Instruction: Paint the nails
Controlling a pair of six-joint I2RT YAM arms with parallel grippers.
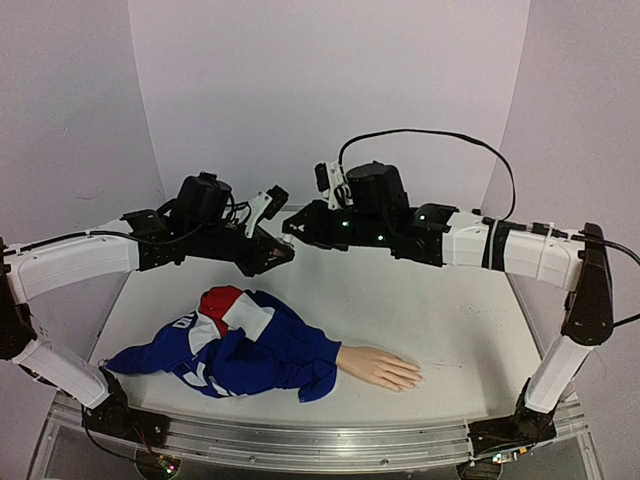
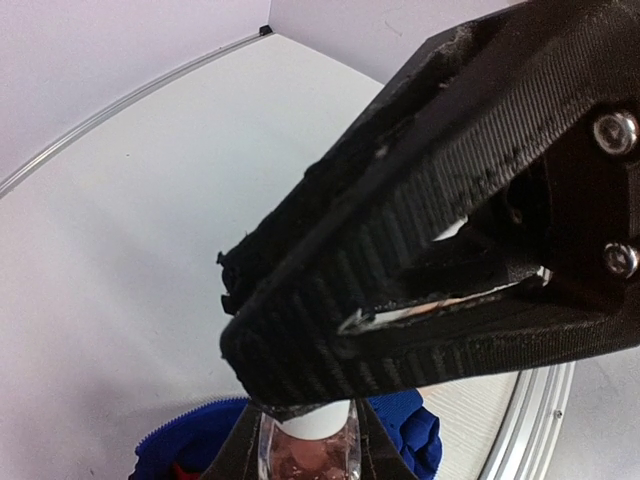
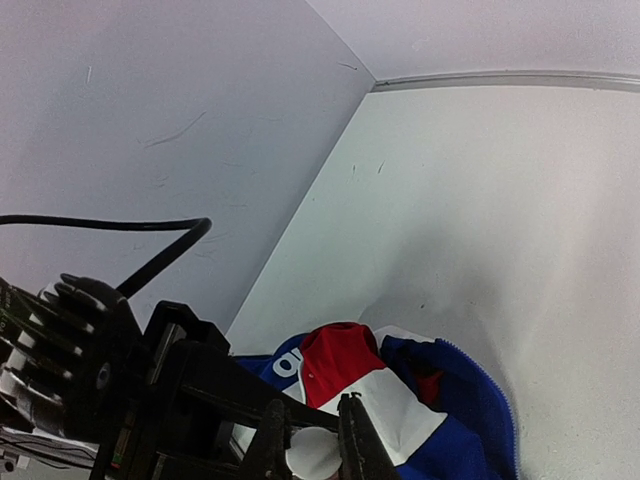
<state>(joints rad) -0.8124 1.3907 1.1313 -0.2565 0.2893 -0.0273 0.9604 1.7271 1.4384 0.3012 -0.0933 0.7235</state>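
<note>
The beige mannequin hand [image 1: 380,368] lies palm down on the table at front centre, its arm in a blue, red and white jacket [image 1: 245,345]. Its nails at the fingertips [image 1: 410,378] are too small to make out. Both grippers meet in mid-air above the jacket. My left gripper [image 2: 308,442] is shut on a small clear polish bottle [image 2: 310,458] with pinkish liquid. My right gripper [image 3: 313,445] is shut on the bottle's white cap [image 3: 316,460]. In the left wrist view the right gripper's ribbed black fingers [image 2: 400,250] fill most of the picture and hide the top of the cap.
The white table [image 1: 450,300] is walled by pale panels at the back and both sides. A metal rail [image 1: 320,440] runs along the near edge. A black cable [image 1: 430,135] loops above the right arm.
</note>
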